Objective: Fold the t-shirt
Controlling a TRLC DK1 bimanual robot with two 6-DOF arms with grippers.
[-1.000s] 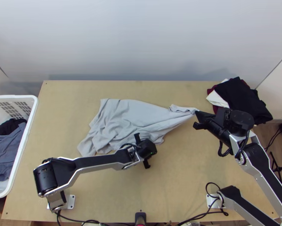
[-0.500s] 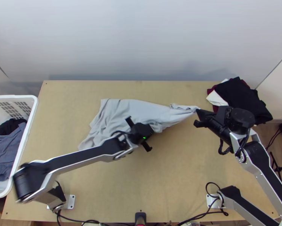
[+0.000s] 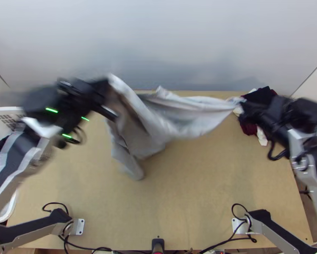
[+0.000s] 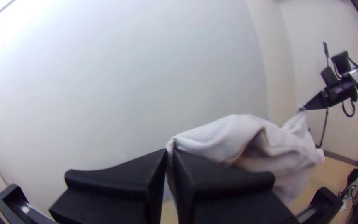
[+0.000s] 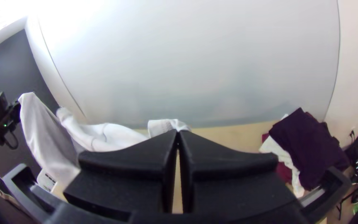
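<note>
In the top view the left gripper (image 3: pixel 112 82) holds one end of the light grey t-shirt (image 3: pixel 179 116) high at the left. The right gripper (image 3: pixel 239 103) pinches the opposite end at the right. Between them the cloth hangs bunched in loose folds, its lower part drooping over the table. In the left wrist view the left gripper (image 4: pixel 170 151) is shut on a corner of the shirt (image 4: pixel 237 137), which stretches toward the other arm. In the right wrist view the right gripper (image 5: pixel 178 132) is shut on the shirt (image 5: pixel 108 135) near a hemmed edge.
A pile of black, white and dark red clothes (image 3: pixel 260 94) lies at the table's far right corner. A white basket (image 3: pixel 8 207) with dark and blue clothes stands left of the wooden table (image 3: pixel 192 194). The far wall rises close behind the table.
The left gripper has swung up and to the left, now with cloth in it. The right gripper has moved up, and the shirt has been lifted from the table.
</note>
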